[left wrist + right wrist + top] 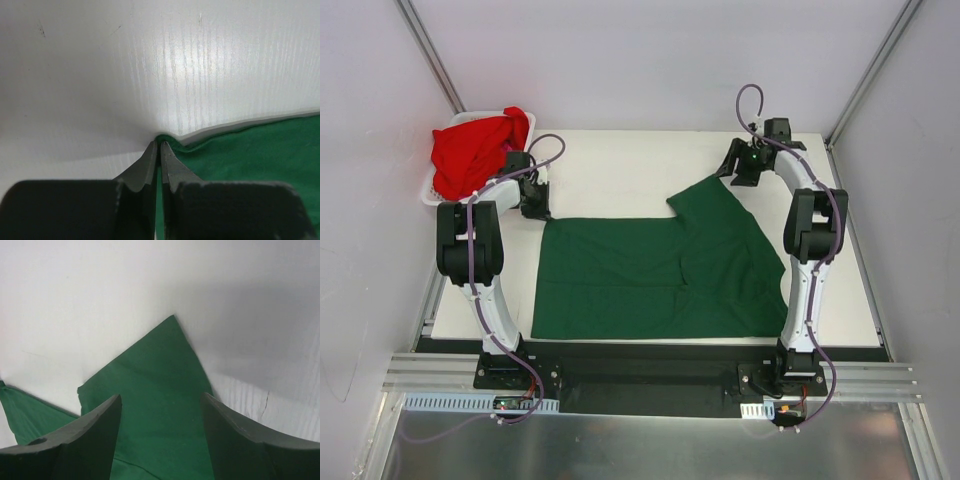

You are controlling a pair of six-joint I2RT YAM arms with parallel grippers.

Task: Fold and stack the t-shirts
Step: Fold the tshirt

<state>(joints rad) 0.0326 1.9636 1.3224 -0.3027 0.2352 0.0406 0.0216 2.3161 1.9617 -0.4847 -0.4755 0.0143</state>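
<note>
Heads up, the left gripper (160, 146) is pinched shut on only the very corner of the green shirt (260, 150), so it could slip out on the lift, while the right gripper (161, 407) hangs wide open over another corner, holding nothing.

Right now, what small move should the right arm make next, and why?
Probably lower the right gripper and close it on the pointed corner of the green t-shirt. That corner lies flat between its open fingers, not yet gripped. The left gripper is shut on the shirt's far-left corner, so both corners could then lift together for a fold.
</note>
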